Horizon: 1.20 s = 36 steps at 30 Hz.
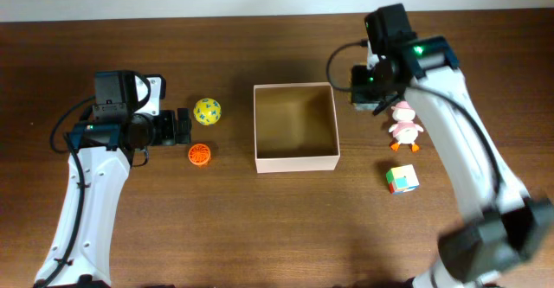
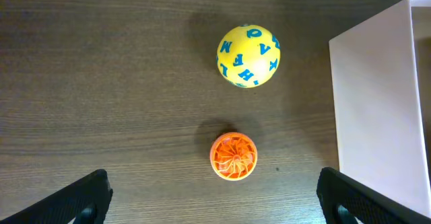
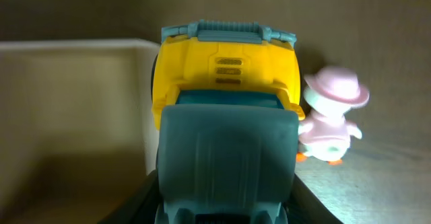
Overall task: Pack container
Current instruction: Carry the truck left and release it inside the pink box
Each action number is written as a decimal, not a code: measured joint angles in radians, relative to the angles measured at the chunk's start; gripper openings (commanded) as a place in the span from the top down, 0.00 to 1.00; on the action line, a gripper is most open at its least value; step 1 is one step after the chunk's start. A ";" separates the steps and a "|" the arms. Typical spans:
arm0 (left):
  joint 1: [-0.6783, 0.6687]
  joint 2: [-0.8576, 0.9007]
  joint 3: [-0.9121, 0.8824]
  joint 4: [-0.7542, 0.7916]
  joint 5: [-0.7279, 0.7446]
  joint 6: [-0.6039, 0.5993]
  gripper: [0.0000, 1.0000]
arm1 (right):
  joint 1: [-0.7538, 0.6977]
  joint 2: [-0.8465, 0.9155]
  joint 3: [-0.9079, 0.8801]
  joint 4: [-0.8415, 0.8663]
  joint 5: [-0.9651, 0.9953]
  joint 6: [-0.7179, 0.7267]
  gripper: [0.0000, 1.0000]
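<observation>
The container (image 1: 294, 161) is a square white-walled box with a tan inside, at the table's middle. It also shows in the left wrist view (image 2: 377, 83) and the right wrist view (image 3: 67, 46). My right gripper (image 1: 374, 93) (image 3: 225, 204) is shut on a yellow and teal toy truck (image 3: 225, 69), held just outside the box's right wall, beside a pink duck (image 1: 404, 125) (image 3: 330, 126). My left gripper (image 1: 183, 126) (image 2: 215, 197) is open and empty, left of the box, near a yellow letter ball (image 1: 207, 111) (image 2: 248, 56) and an orange disc (image 1: 200, 155) (image 2: 234, 156).
A multicoloured cube (image 1: 402, 179) lies on the table right of the box, in front of the duck. The truck is hidden under the right wrist in the overhead view.
</observation>
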 measured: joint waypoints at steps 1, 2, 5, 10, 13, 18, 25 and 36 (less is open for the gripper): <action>0.000 0.000 0.000 0.000 0.000 0.000 0.01 | 0.026 -0.037 0.009 -0.002 0.000 0.012 0.77; 0.000 0.000 0.000 0.000 0.000 0.000 0.01 | 0.051 -0.068 0.015 -0.003 0.000 0.021 0.77; 0.000 0.000 0.000 0.000 0.000 0.000 0.01 | 0.124 -0.117 0.026 -0.003 0.000 0.058 0.77; 0.000 0.000 0.000 0.000 0.000 0.000 0.01 | 0.202 -0.062 -0.010 0.026 0.002 0.131 0.77; 0.000 0.000 0.000 0.000 0.000 0.000 0.01 | 0.230 0.017 -0.055 0.087 0.013 0.165 0.77; 0.000 0.000 0.000 0.000 0.000 0.000 0.01 | 0.243 0.171 -0.083 0.147 0.034 0.188 0.77; 0.000 0.000 0.000 0.000 0.000 0.000 0.01 | 0.242 0.284 -0.089 0.189 0.050 0.197 0.55; 0.000 0.000 0.000 0.000 0.000 0.000 0.01 | 0.242 0.278 -0.072 0.167 0.068 0.134 0.26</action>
